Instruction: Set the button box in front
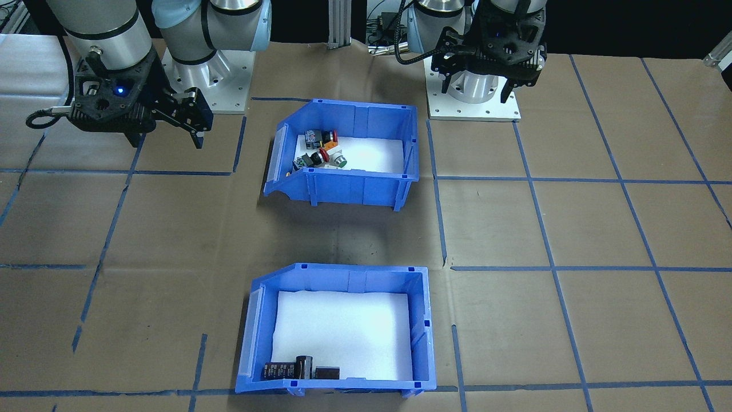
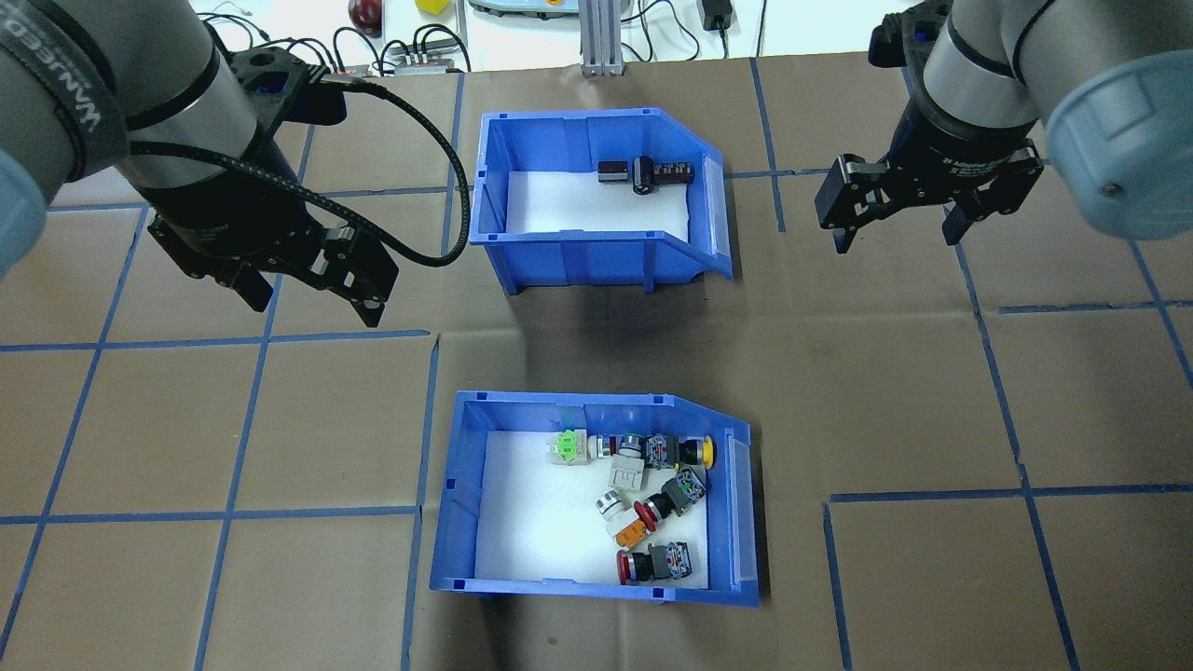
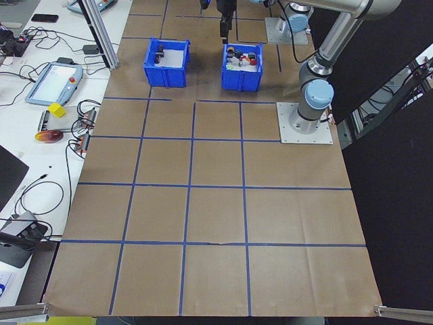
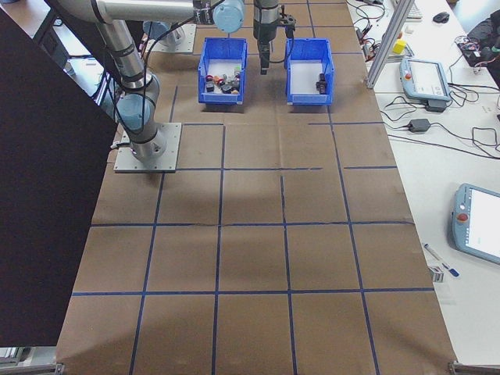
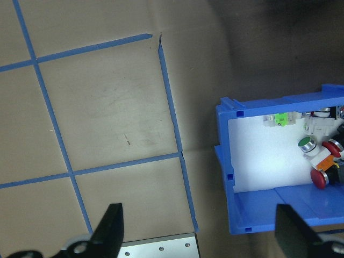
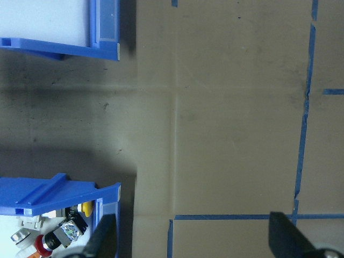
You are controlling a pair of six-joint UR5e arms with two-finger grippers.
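We see two blue bins on the brown-papered bench point(image 2: 895, 391), which is marked off in squares by blue tape, and neither bin is touched by an arm. The button box point(image 2: 596, 499) sits on the robot's side of the bench, the nearer of the two to the robot's bases, with its sloped cut-away end turned toward the robot's right. On its white foam floor lie the push-button switches point(image 2: 652, 503), with red, yellow and green caps, gathered in the half next to the sloped end. The second bin point(image 2: 596, 200) stands well apart from it, farther out toward the operators' edge, in line with the first and with its sloped end facing the same way; it holds a few dark cylindrical parts point(image 2: 648, 174) lying against its far wall. The left end effector point(image 2: 312, 296) hangs above bare bench to the left of the bins, roughly level with the gap between them, its fingers spread wide and holding nothing. The right end effector point(image 2: 899, 228) hangs on the opposite side, level with the gap between the two bins, also spread wide and empty. From the left wrist camera we make out the closed-end corner of the button box below, and from the right wrist camera its sloped-end corner.
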